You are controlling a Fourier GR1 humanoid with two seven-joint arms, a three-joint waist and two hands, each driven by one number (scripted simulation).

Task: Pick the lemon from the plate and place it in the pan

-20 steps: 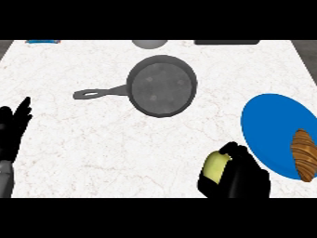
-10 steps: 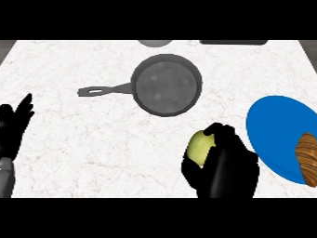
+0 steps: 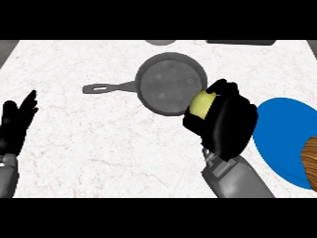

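We note our right hand (image 3: 222,122) curled around the lemon (image 3: 201,104) at the pan's (image 3: 168,83) near-right rim, left hand (image 3: 13,125) resting open well left of the pan; released here, the lemon could roll off the rim onto the counter (image 3: 106,144).

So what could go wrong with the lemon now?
The lemon sits in the right hand right at the pan rim, not over the middle. Let go here, it might hit the rim and roll onto the counter. The hand might also bump the pan and push it. The croissant on the plate looks safe.
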